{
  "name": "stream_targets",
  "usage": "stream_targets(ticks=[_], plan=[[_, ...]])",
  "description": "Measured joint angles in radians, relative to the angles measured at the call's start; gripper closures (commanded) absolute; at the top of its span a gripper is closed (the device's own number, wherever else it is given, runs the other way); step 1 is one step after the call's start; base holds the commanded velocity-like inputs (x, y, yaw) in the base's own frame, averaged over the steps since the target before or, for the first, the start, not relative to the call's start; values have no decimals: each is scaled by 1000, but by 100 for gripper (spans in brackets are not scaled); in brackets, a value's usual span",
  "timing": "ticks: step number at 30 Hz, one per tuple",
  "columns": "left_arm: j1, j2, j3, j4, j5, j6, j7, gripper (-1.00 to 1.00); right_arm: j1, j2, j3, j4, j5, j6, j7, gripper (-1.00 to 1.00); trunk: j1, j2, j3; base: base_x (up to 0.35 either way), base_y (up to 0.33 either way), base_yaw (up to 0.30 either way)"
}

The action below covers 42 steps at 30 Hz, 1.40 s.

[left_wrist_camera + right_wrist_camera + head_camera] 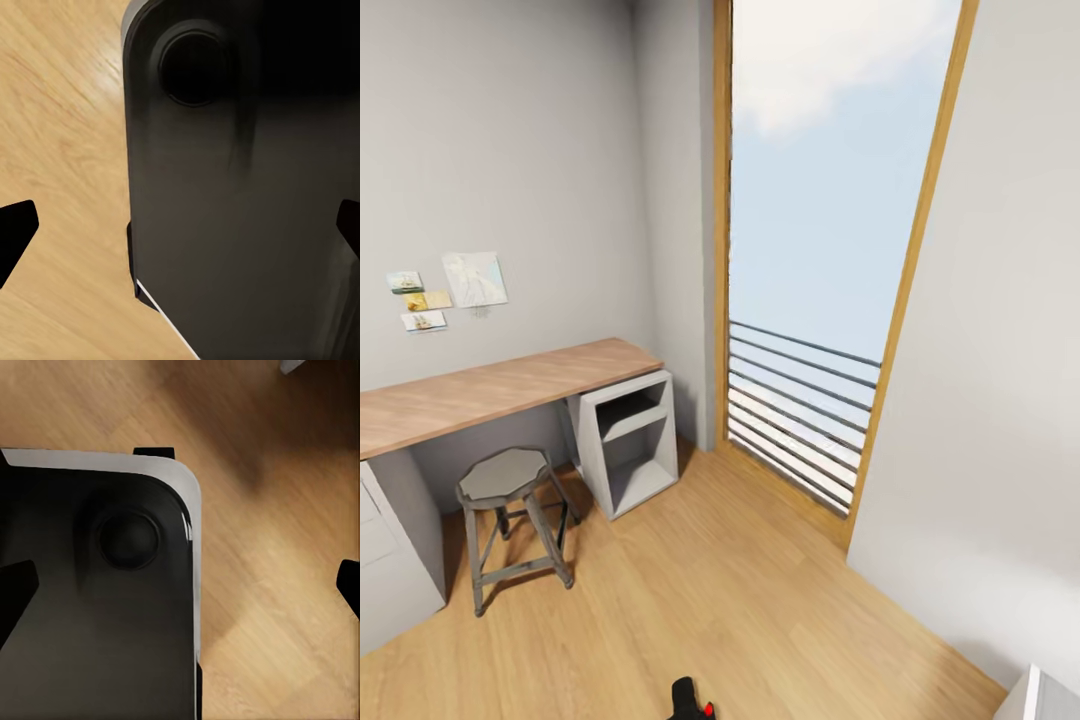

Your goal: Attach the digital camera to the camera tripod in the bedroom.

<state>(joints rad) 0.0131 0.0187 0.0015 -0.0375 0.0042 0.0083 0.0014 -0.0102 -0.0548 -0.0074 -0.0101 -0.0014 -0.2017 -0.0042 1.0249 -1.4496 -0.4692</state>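
Room, pale grey walls and light wood plank floor; tall oak-framed window with grey horizontal rails across its lower part, sky beyond. Long light-wood counter along the wall, carried at one end by a grey open cube shelf unit. Grey metal stool with an octagonal seat standing before the counter. Robot's dark rounded base body, over the floor in both wrist views. Four small pictures pinned to the wall; no legible writing, brand or label anywhere. Top of the black camera tripod with a red spot, at the bottom edge of the head view, mostly cut off; whether it was held could not be told. Digital camera: not sighted. Left tool: dark fingertips wide apart, nothing between. Right tool: likewise spread and empty. Risks, as judgement: the camera must be searched out first; turning in this narrow corner could knock the stool or shelf unit; the tripod near the base could be struck.
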Motion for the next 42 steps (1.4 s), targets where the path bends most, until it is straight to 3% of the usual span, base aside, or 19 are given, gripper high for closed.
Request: stream_targets(ticks=[21,25,33,39,42], plan=[[0,8,2,-1,1,-3,1,-100,0,0,0,0,0,0,0,-100,0,0,0,5,-8,-66],[0,38,3,-4,1,-8,1,-100,0,1,0,0,1,0,-1,-100,0,0,0,0,0,-18],[0,145,16,-40,4,-6,2,-100,-1,-7,3,-7,5,1,-5,-100,0,0,0,0,0,-5],[0,181,31,-172,5,13,5,-100,-1,-53,2,-112,7,3,-43,-100,0,0,0,0,0,-1],[-2,187,41,-248,5,65,7,-100,-2,-77,1,-212,7,9,-62,-100,0,0,0,0,0,0]])
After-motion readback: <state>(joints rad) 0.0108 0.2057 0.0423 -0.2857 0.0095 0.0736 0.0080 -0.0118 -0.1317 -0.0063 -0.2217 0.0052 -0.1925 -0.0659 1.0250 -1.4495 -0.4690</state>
